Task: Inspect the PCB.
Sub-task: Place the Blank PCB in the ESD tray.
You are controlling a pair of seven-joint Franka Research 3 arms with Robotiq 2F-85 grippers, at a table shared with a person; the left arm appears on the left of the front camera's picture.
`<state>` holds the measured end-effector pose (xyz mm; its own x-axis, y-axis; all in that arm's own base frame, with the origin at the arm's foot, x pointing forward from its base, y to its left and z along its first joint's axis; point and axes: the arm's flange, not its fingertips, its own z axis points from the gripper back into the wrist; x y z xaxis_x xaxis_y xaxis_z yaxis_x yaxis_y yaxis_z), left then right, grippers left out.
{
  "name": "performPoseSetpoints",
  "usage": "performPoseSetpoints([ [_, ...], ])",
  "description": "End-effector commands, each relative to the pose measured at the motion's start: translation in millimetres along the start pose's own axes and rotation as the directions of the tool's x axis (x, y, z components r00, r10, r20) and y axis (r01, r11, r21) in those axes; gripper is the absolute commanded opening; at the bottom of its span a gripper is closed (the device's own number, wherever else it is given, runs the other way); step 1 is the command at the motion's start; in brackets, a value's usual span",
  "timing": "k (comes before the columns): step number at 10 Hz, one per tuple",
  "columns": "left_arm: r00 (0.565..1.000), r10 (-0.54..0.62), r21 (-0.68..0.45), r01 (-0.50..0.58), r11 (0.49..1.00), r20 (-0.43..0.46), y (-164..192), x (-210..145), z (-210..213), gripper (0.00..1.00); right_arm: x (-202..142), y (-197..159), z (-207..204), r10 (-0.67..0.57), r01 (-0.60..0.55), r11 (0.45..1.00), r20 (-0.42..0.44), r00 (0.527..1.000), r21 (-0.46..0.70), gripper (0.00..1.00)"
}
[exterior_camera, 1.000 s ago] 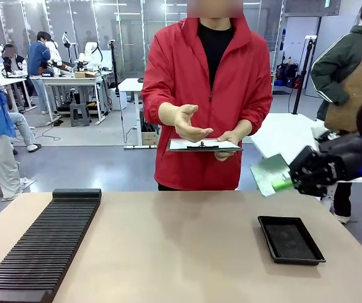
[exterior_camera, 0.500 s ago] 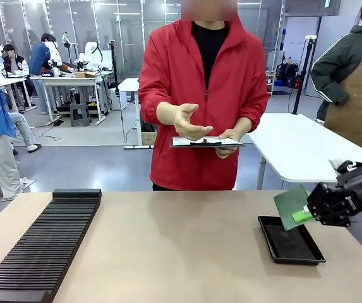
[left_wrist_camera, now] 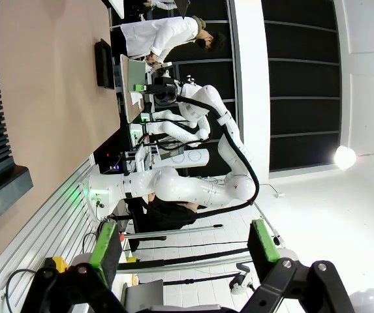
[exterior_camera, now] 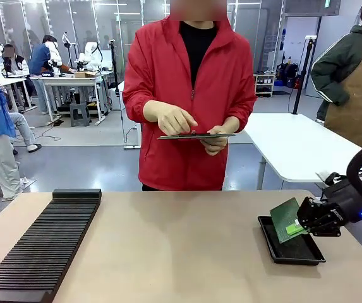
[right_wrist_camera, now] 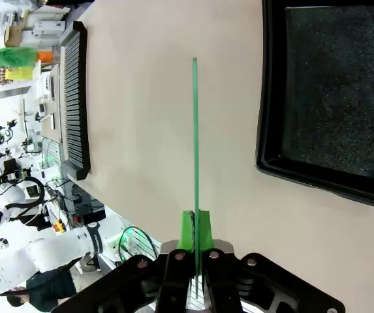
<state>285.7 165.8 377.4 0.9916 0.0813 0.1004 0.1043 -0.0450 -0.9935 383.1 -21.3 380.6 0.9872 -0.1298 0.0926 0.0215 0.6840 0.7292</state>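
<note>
The green PCB (exterior_camera: 287,218) hangs tilted just above the shallow black tray (exterior_camera: 309,252) at the table's right, with my right gripper (exterior_camera: 303,221) shut on its right edge. In the right wrist view the PCB (right_wrist_camera: 195,143) shows edge-on as a thin green line rising from the right gripper (right_wrist_camera: 194,236), with the black tray (right_wrist_camera: 324,171) to its right. My left gripper (left_wrist_camera: 183,251) stands open, with nothing between its green pads (left_wrist_camera: 105,242). Across the table a person in a red jacket holds a clipboard (exterior_camera: 195,135) and touches it with one hand (exterior_camera: 174,120).
A long black slotted rack (exterior_camera: 45,243) lies along the table's left side. My right arm's cable and wrist (exterior_camera: 357,189) loop above the table's right edge. Other people and white tables stand behind.
My right gripper has carried the PCB down to just over the black tray. The person has lowered the raised hand onto the clipboard.
</note>
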Motion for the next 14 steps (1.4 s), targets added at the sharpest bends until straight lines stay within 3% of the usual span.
performPoseSetpoints([
  [1, 1.000, 0.018, 0.022, -0.018, 1.000, 0.006, -4.3, 1.3, -0.3, 1.00, -2.0, -0.2, 7.9, -0.001, 0.001, 1.000, 0.014, 1.000, 0.002, 0.03],
  [5, 1.000, 0.018, 0.022, -0.018, 1.000, 0.006, -4.3, 1.3, -0.3, 1.00, 0.3, -1.8, 7.0, -0.004, 0.004, 1.000, 0.017, 1.000, 0.005, 0.03],
  [9, 1.000, 0.018, 0.022, -0.018, 1.000, 0.006, -4.3, 1.3, -0.3, 1.00, 27.6, -33.2, -18.3, 0.001, -0.002, 0.992, -0.009, 1.000, -0.126, 0.03],
  [14, 1.000, 0.018, 0.022, -0.018, 1.000, 0.006, -4.3, 1.3, -0.3, 1.00, 57.0, -53.8, -34.8, 0.002, -0.005, 0.994, -0.028, 1.000, -0.113, 0.03],
])
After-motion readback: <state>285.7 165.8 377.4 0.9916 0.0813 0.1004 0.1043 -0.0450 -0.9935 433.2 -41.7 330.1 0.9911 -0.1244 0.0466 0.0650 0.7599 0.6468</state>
